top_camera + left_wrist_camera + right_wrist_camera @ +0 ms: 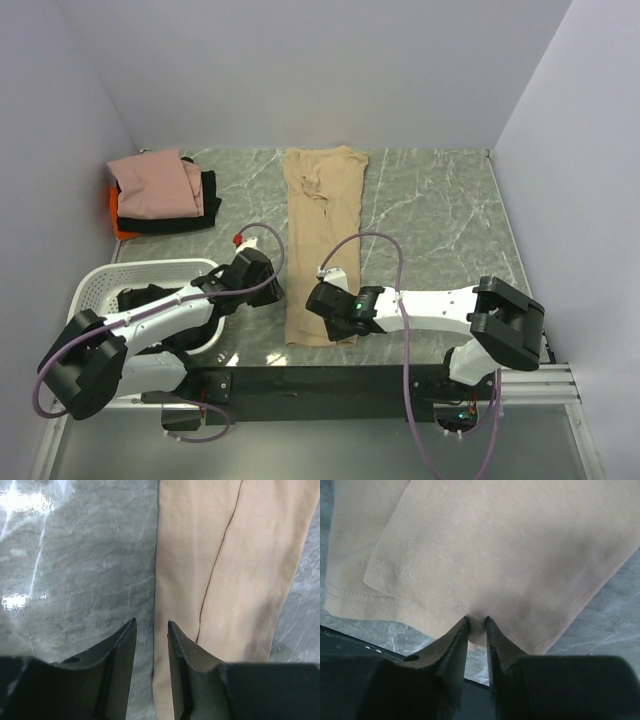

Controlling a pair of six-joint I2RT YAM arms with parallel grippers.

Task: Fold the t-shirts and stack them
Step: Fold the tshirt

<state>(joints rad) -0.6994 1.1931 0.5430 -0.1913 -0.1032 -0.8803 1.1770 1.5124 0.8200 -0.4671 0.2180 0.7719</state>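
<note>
A tan-beige t-shirt [322, 210] lies folded into a long narrow strip down the middle of the table. My right gripper [318, 298] is closing on the near hem of that shirt [510, 545], with cloth between its tips [476, 619]. My left gripper [268, 285] is open at the shirt's left edge [250, 555], and that edge runs between its tips [151, 625]. A folded stack sits at the back left: a dusty pink shirt [155, 185] on a black one [205, 205] on an orange one [120, 225].
A white perforated basket [120, 285] stands at the near left under my left arm, with dark cloth [150, 297] in it. The black base rail [330, 380] runs along the near table edge. Grey walls close in the back and sides.
</note>
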